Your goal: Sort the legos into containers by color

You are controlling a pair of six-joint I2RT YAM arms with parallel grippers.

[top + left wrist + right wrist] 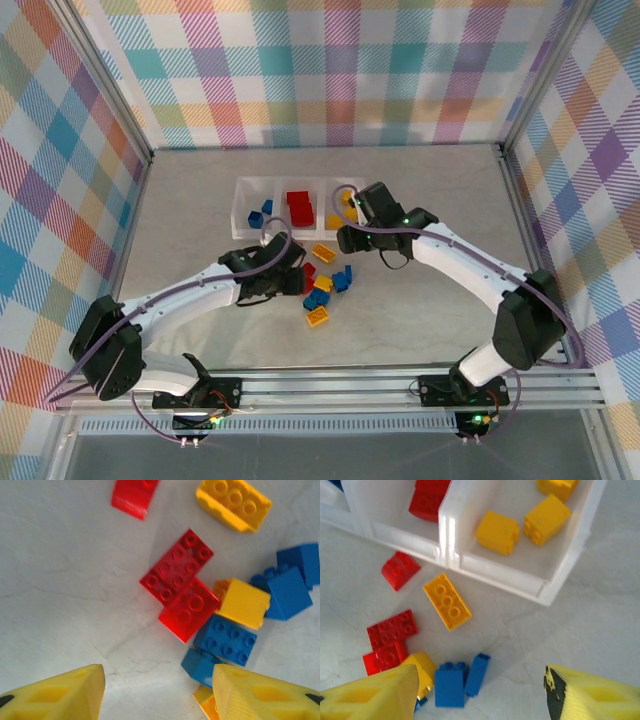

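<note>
Arms bent in over the brick pile, both end effectors open and empty

From its base at the near rail (pixel 330 385), the left arm (pixel 180 295) stretches low to the right. The left end effector (pixel 157 680) hangs just above the loose legos (pixel 325 285), its yellow fingers (pixel 60 692) spread apart with nothing between them. Under it lie two red bricks (pixel 176 567) touching each other, with a yellow brick (pixel 242 602) and a blue brick (pixel 226 639) pressed against them. The right arm (pixel 470 265) bends at its elbow near the right wall and reaches back toward the middle. The right end effector (pixel 482 690) is likewise spread wide and holds nothing, over the tabletop just in front of the tray's right-hand corner.

The clear tray (pixel 238 208) sits toward the far middle of the grey, stone-patterned tabletop (pixel 190 210). It has blue bricks (pixel 262 212) in its left compartment, red ones (pixel 299 207) in the middle and yellow ones (pixel 497 532) in the right. The loose legos lie just in front of it, a long yellow brick (pixel 447 601) nearest its wall. Bright plaid panels (pixel 330 70) close in three sides, with metal posts (pixel 115 85) at the far corners. Broad grey surface runs from the tray and pile out to both side walls.
</note>
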